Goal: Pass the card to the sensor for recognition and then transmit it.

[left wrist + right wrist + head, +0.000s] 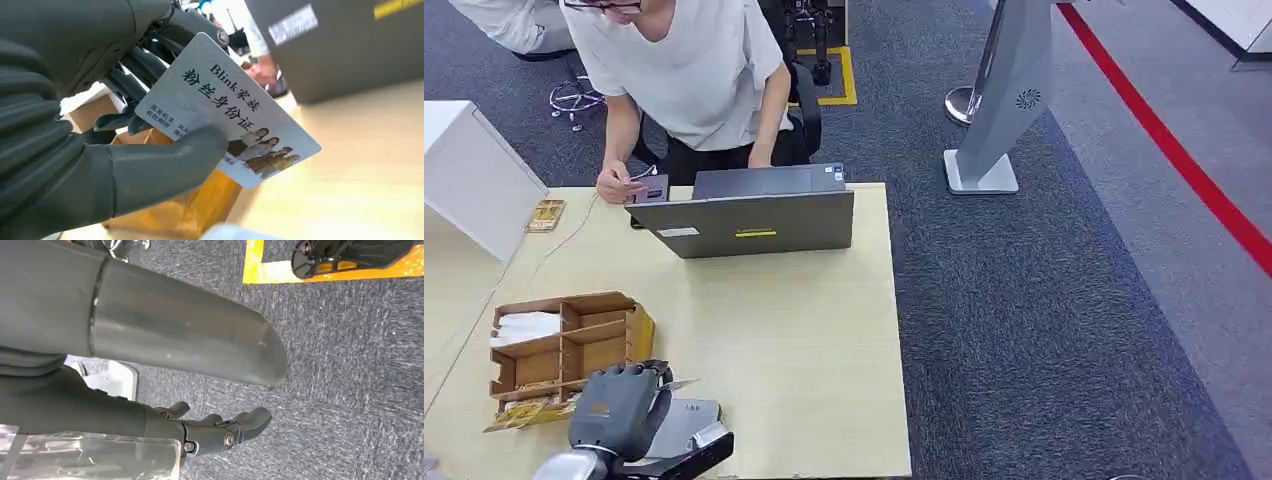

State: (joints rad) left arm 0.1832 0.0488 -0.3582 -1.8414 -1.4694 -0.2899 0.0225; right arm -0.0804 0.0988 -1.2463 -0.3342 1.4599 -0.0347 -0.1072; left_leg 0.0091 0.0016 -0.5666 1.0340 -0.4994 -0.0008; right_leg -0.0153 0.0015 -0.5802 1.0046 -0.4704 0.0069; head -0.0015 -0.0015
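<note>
Left hand (619, 408) sat low over the near-left corner of the wooden table (804, 330), just in front of the wooden organizer box (569, 345). It pinched the card (227, 107) between thumb (165, 167) and the darker fingers (132, 85) behind it, the thumb pressed on the printed face. Card was pale grey-white, with black "Blink" text, Chinese characters and a small group photo at one corner; it was tilted, clear of the table, just beside the box's yellow-brown wall. In the head view its edge poked out from the hand toward the table centre. A grey flat device (686, 420) lay on the table under and beside the hand; whether it touched the card, couldn't tell. Right hand (220, 432) hung over dark carpet (350, 365), holding nothing, fingers loosely curved and apart. A person in a white shirt (689, 70) leaned over the far table edge behind a dark open laptop (754, 220), one hand (616, 185) on a small device (650, 190) beside it. The box held white items (526, 325) in its far compartment and flat yellow packets (529, 410) at the near side. A grey kiosk stand (1009, 100) stood on the carpet, well apart to the right.
</note>
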